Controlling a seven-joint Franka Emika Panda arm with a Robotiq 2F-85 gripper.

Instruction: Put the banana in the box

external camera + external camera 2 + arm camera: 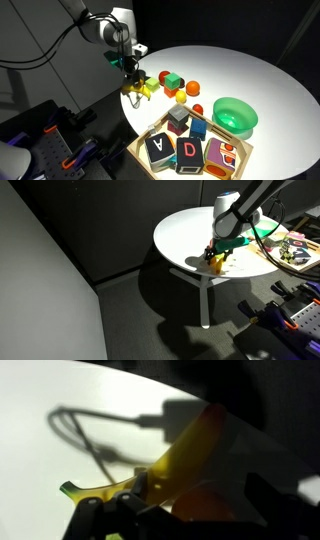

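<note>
The gripper hangs low over the near-left edge of the round white table, its jaws spread wide and clamped on nothing; the banana lies on the tabletop directly under it, just towards the box side of the fingertips; in an exterior view the gripper stands right above the yellow shape, and whether a finger touches it cannot be told.

In the wrist view the banana fills the middle of the picture; its long axis runs on a slant from a green-tipped end at the lower left up to the right, and the left one of the dark finger parts at the bottom edge sits over its middle, with the green-tipped half outside the jaws; so the fruit does not yet seem to lie properly between the jaws, which is what a grasp needs; a small shift before the drop and squeeze looks like the next step, judged from this alone.

The box, a light-wood tray already holding lettered blocks, is well apart from the banana, towards the front of the table; the green bowl stands just beyond it; the banana is not yet lifted.
</note>
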